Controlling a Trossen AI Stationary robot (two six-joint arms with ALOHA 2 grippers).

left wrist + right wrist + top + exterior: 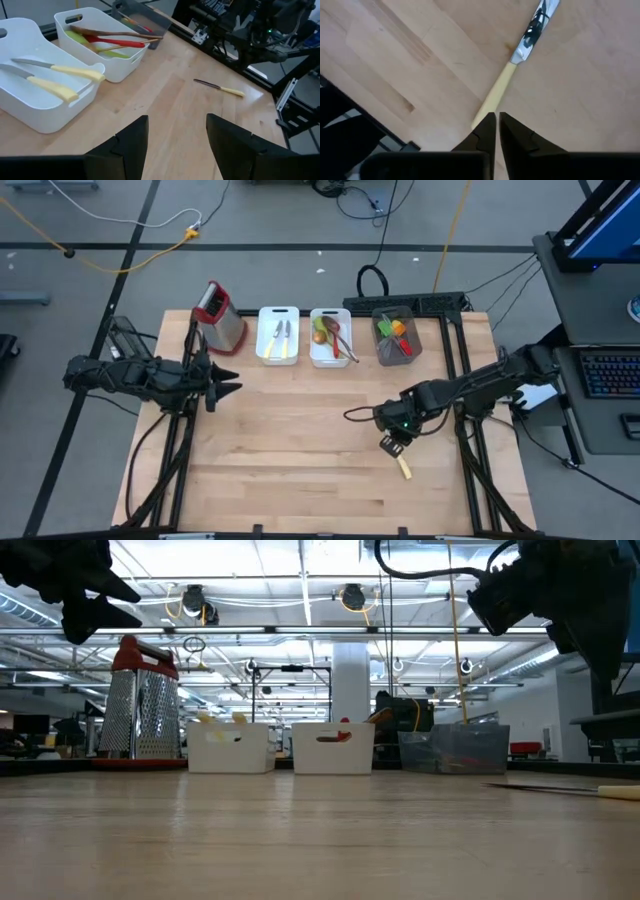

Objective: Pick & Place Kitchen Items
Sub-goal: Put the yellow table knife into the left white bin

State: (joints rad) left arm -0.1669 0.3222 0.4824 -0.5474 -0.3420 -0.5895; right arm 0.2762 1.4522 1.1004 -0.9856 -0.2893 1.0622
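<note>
A cream-handled knife [496, 94] lies flat on the wooden table near its right edge, also seen in the high view [403, 468] and the low view [565, 788]. My right gripper [496, 122] hangs above the knife's blade, near the handle, pointing steeply down, fingers shut with only a thin slit between them. It touches nothing; the low view shows it well above the table. My left gripper [233, 383] hovers open over the table's left side, holding nothing. Other kitchen items lie in the trays at the far edge.
Along the far edge stand a red-topped metal grater [220, 315], a white tray [279, 355] holding two cream-handled knives, a white tray [329, 360] with spoons, and a grey bin [396, 358] with green, orange and red utensils. Bare wood lies between the two arms.
</note>
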